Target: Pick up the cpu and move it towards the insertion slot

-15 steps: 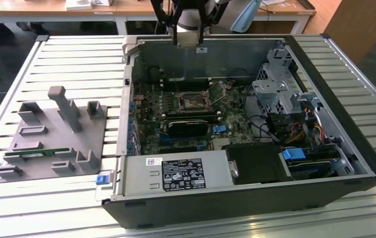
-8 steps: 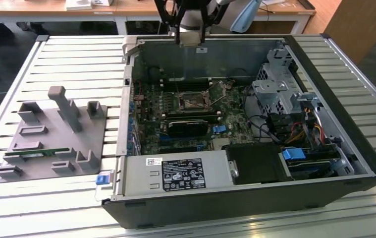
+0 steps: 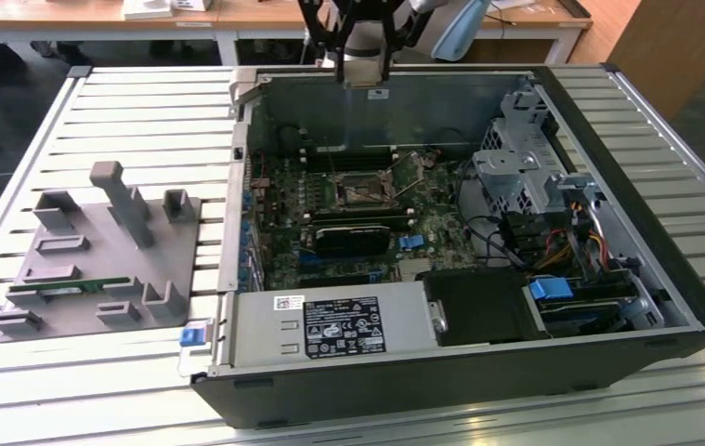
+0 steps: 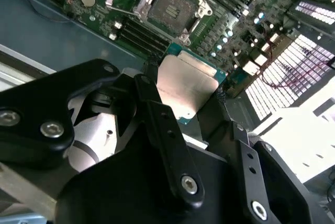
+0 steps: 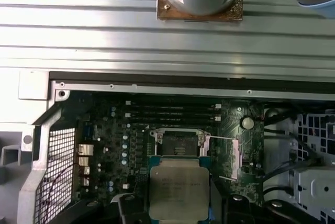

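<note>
My gripper [image 4: 183, 80] is shut on the cpu [image 4: 189, 89], a flat square chip with a silvery top and a thin teal rim, held by two opposite edges between the black fingers [image 4: 151, 80]. In the first wrist view the cpu [image 5: 178, 190] hangs above the motherboard, just beside the insertion slot [image 5: 178, 143], a dark square socket in a shiny metal bracket. The slot [image 4: 170, 7] lies apart from the chip in the second wrist view too. In the exterior view the gripper [image 3: 365, 79] hovers high over the far wall of the open case, with the slot [image 3: 359, 190] below and nearer.
The open computer case [image 3: 649, 279] holds a power supply [image 3: 327, 327], a black rectangular block [image 3: 355, 238], a drive cage [image 3: 519, 172] and cables. A grey fixture [image 3: 92, 269] with a green memory stick sits at the exterior view's left on the slatted table [image 3: 141, 102].
</note>
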Controlling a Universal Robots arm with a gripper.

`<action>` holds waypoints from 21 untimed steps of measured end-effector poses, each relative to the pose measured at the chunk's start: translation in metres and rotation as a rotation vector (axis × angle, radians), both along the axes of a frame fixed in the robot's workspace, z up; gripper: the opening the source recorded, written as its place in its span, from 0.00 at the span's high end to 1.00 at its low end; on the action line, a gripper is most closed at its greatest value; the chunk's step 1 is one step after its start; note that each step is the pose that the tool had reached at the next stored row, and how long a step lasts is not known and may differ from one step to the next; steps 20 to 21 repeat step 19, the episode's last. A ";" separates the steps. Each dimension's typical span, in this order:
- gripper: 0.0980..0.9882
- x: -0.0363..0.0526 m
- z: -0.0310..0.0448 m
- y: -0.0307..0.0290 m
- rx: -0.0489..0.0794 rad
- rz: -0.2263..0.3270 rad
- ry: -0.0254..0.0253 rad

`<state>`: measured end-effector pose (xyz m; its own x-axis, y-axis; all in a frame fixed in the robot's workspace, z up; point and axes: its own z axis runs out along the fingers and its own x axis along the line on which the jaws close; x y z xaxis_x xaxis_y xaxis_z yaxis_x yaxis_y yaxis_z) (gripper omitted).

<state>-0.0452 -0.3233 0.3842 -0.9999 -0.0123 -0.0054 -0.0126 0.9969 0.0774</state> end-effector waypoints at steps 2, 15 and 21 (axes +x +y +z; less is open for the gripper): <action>0.50 0.0040 -0.0007 0.0004 0.000 -0.001 0.0000; 0.50 0.0220 -0.0039 0.0029 0.000 -0.004 0.0001; 0.50 0.0222 -0.0039 0.0029 0.000 -0.004 0.0000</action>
